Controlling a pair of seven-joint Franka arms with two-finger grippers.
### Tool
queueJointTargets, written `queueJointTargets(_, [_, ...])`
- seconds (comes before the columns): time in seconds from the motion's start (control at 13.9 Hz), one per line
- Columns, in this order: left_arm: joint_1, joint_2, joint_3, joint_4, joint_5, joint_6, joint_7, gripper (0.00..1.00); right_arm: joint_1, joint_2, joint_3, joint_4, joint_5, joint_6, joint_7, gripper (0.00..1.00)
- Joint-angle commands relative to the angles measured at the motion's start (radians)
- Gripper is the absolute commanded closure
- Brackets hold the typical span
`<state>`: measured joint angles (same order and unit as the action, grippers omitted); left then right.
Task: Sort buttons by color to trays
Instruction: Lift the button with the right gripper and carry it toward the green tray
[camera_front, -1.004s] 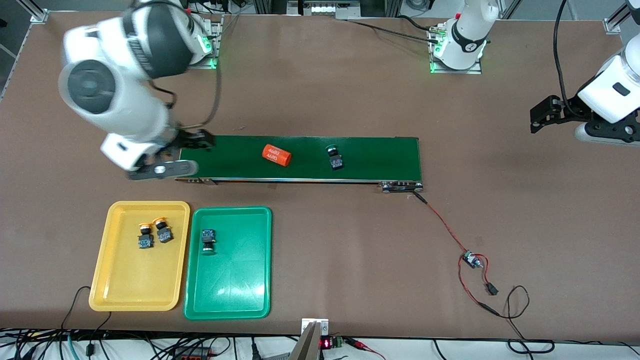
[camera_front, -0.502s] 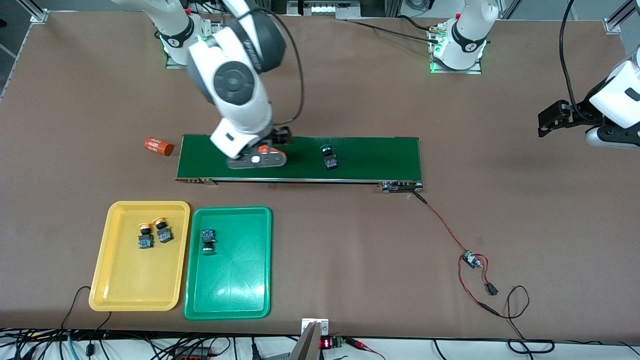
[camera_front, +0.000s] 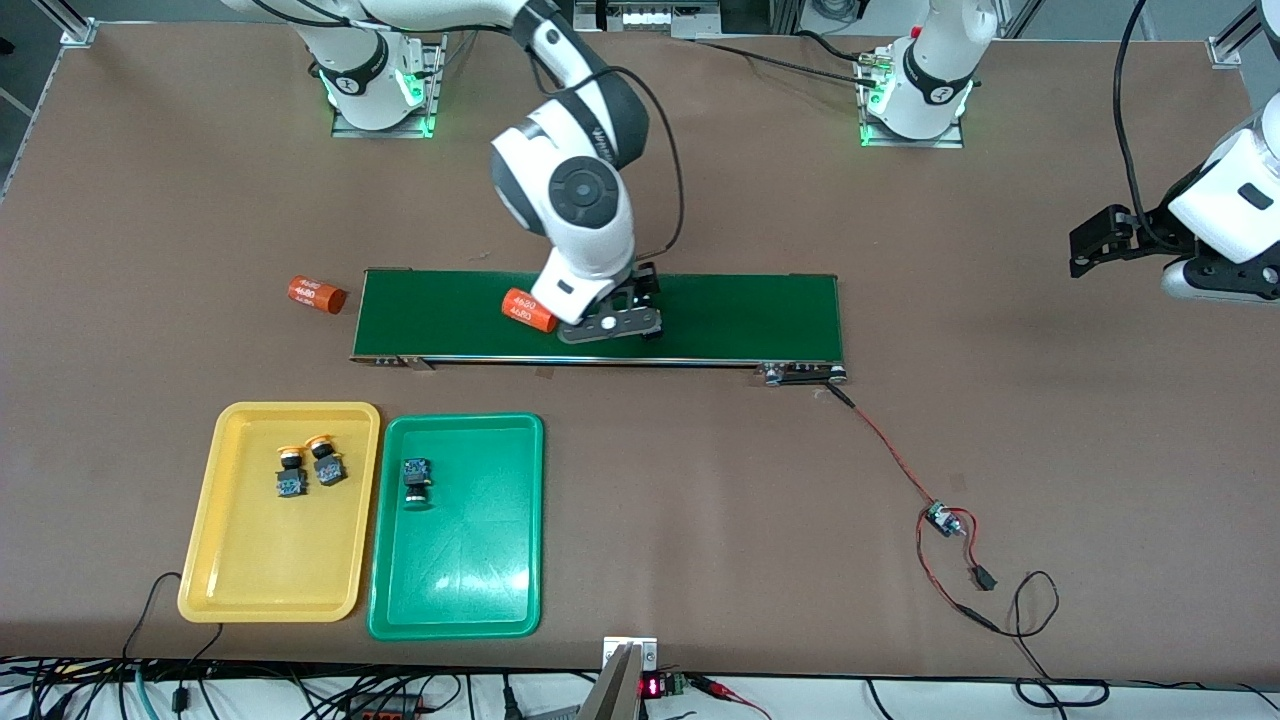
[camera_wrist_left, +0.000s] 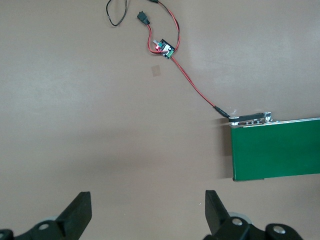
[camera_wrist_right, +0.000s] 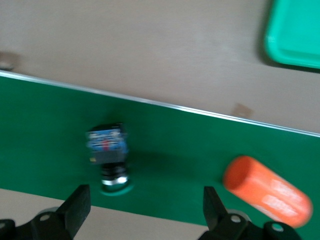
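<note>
a: what's on the counter, starting from the right arm's end?

b: a yellow tray holding two yellow buttons side by side, touching or nearly so. just beside it, toward the left arm's end, a green tray with one green button.

a: and farther from the camera?

b: an orange cylinder lies on the counter just off the end of a dark green belt. a second cylinder lies on the belt.

a: where is the right pincer?

b: low over the middle of the belt, beside that second cylinder. in its wrist view the fingers are spread wide, holding nothing, and the last green button lies on the belt under them, cap toward the belt's edge.

a: the left pincer?

b: it waits in the air over bare counter at the left arm's end, fingers spread, nothing between them. a small circuit board with red wires runs to the belt's end.
</note>
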<state>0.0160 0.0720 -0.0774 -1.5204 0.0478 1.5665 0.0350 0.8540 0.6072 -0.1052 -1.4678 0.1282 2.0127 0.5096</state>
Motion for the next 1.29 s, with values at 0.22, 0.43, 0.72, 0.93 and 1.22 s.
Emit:
queueJointTargets(0.22, [-0.005, -0.003, -0.005, 0.003, 0.009, 0.007, 0.017, 0.00, 0.014, 0.039, 0.015, 0.021, 0.022, 0.024, -0.023, 0.00])
queueJointTargets(0.43, [-0.005, -0.004, -0.005, 0.000, 0.007, 0.001, 0.016, 0.00, -0.001, 0.075, 0.015, 0.021, 0.021, 0.026, -0.016, 0.00])
queueJointTargets(0.72, [0.001, -0.004, -0.005, 0.002, 0.007, 0.004, 0.017, 0.00, -0.012, 0.097, 0.012, 0.021, 0.018, 0.056, -0.026, 0.00])
queueJointTargets(0.93, [-0.002, -0.004, -0.005, 0.002, 0.007, 0.004, 0.016, 0.00, -0.036, 0.109, 0.012, 0.021, 0.022, 0.096, -0.017, 0.32])
queueJointTargets(1.22, [-0.002, -0.004, -0.005, 0.002, 0.006, 0.003, 0.014, 0.00, -0.044, 0.118, 0.012, 0.020, 0.021, 0.097, -0.025, 0.62])
